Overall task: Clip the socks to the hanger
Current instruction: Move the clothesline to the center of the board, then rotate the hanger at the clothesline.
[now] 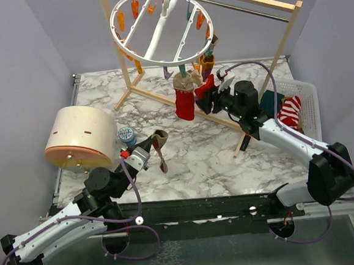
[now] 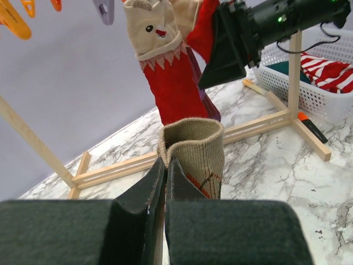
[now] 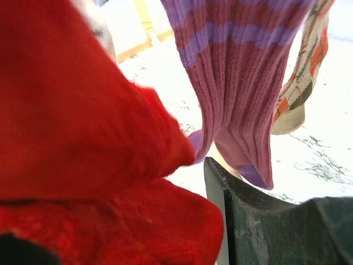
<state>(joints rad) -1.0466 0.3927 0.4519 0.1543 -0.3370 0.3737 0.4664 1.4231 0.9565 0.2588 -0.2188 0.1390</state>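
The white ring hanger [image 1: 163, 29] hangs from the wooden rack with orange and teal clips. A red sock with a tan cuff [image 1: 185, 101] is clipped to it, and it also shows in the left wrist view [image 2: 174, 83]. A purple sock [image 3: 237, 83] hangs beside it. My left gripper [image 1: 151, 150] is shut on a brown patterned sock [image 2: 196, 154], held well above the table in front of the rack. My right gripper [image 1: 208, 96] is part open at a second red sock [image 3: 83, 138], raised under the ring next to the clipped one. Only one of its fingers [image 3: 248, 221] shows.
A white basket [image 1: 309, 97] at the right holds a red-white striped sock [image 1: 290, 111] and a dark teal one [image 1: 271, 99]. The wooden rack frame [image 1: 162, 97] crosses the table. A round tan container [image 1: 82, 140] and a small blue-lidded jar [image 1: 127, 135] stand at the left.
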